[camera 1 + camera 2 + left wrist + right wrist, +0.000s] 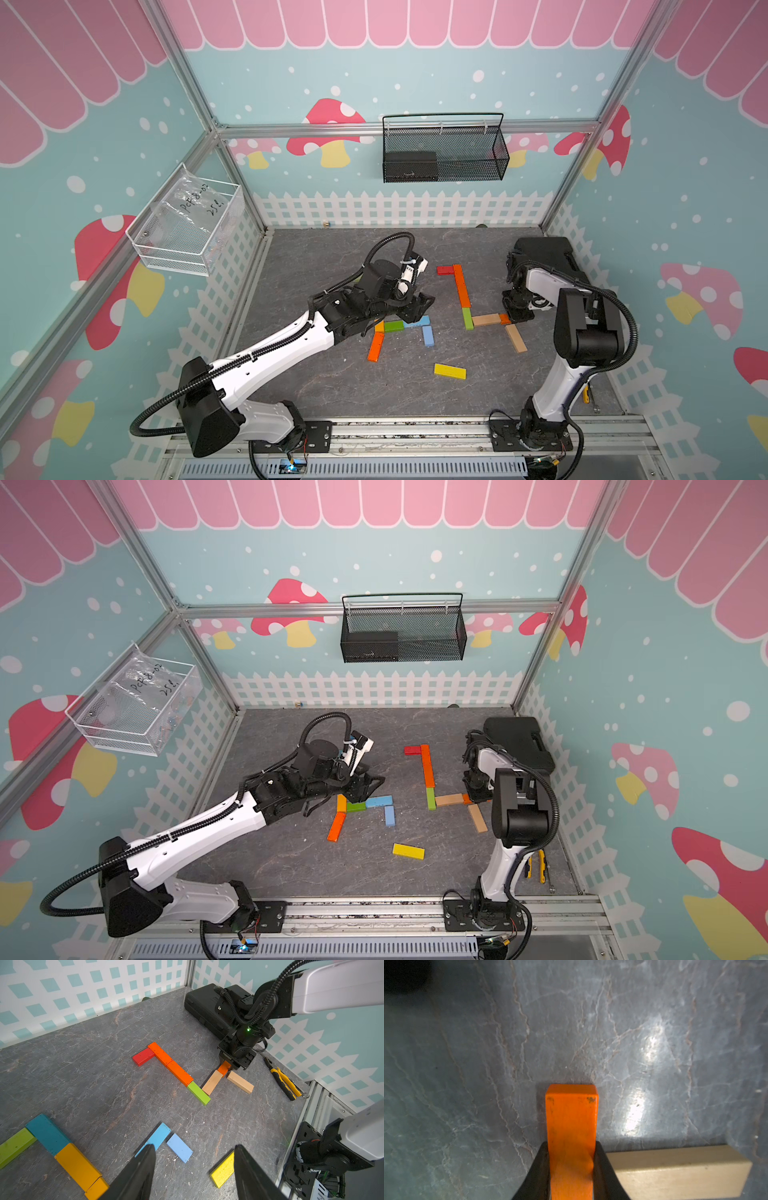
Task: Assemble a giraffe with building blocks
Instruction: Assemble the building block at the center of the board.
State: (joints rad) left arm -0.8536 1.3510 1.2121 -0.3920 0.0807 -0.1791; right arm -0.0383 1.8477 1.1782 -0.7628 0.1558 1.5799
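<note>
- The grey marbled table point(332, 395) carried everything. All blocks lay flat on it, so I judged the giraffe was being laid out as a flat picture, not stacked.
- The black plastic case point(544, 253) stood in the far corner on the right arm's side, apart from the blocks, I think only to be out of the way.
- The left gripper point(195, 1149) hovered above the unused pieces, over a light-blue block point(179, 1148). Its jaws were spread with nothing between them, probably ready to choose the next piece.
- The right gripper point(571, 1145) was pinching an orange block point(571, 1115) by its long sides near one end, so the other end stayed free for aiming.
- The figure lay in the middle of the table. A red block point(445, 270) served as the head, touching the far end of the orange neck point(461, 286). A green block point(468, 319) continued that line, and a tan block point(486, 319) left it at a right angle as the body.
- Yellow-handled pliers point(284, 1080) lay by the wall, not needed here.
- The held orange block met the free end of the tan block, I judged to lengthen the back. It was low, but I could not tell if it rested on the table.
- A second tan block point(516, 338) lay obliquely just beside, perhaps a hind leg not yet straightened.
- A yellow block point(449, 371) waited alone nearer the arm bases.
</note>
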